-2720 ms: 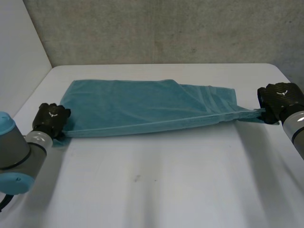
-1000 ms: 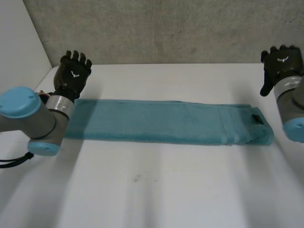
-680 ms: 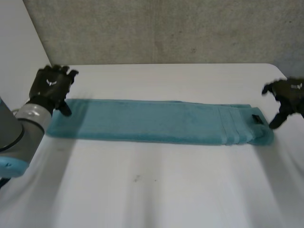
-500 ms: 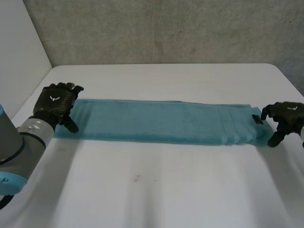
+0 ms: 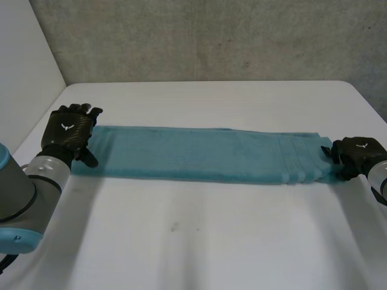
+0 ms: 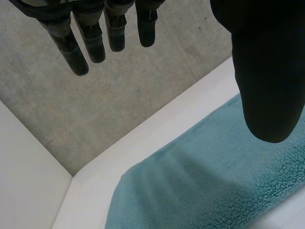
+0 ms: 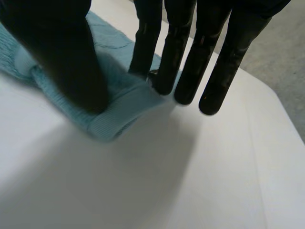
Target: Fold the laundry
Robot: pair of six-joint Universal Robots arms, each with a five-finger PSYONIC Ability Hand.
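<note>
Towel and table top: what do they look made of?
The towel looks like teal terry cloth, probably cotton. The left wrist view shows a looped, nubby pile, and flat woven bands cross it near one end. Its finish is matte and soft. The table is white, smooth and faintly satin, with no grain or seams. It is likely laminate or painted board, but the core cannot be told.

A teal towel [image 5: 205, 154], folded into a long narrow strip, lies flat across the table [image 5: 211, 241].
</note>
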